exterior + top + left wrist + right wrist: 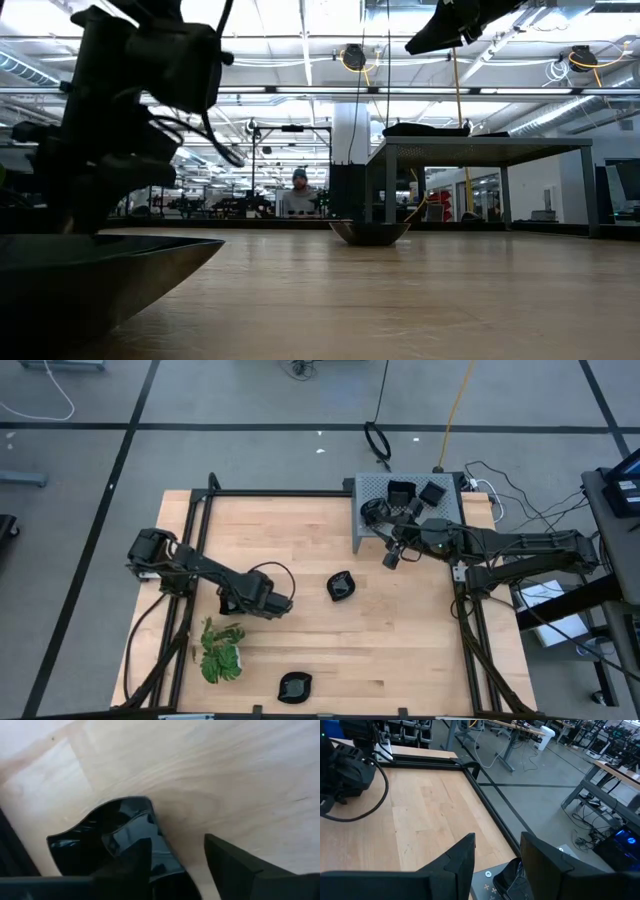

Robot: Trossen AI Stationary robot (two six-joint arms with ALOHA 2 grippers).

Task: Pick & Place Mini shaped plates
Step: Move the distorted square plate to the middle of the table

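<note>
Now your left gripper [172, 860] sits open over a black plate [107, 837] near the bench's left edge; right gripper [497, 855] open, empty, by the grey box [385, 495].

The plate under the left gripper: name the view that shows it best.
Left wrist view: the plate fills the lower left, glossy, beside the open left gripper. In the high view the gripper hides it; the low view doesn't clearly show it; the right wrist view misses it.

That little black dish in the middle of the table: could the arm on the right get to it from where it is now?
Probably yes. The right gripper hangs open just off the grey box, and only bare wood lies between it and the black dish. The left gripper is busy farther off.
</note>
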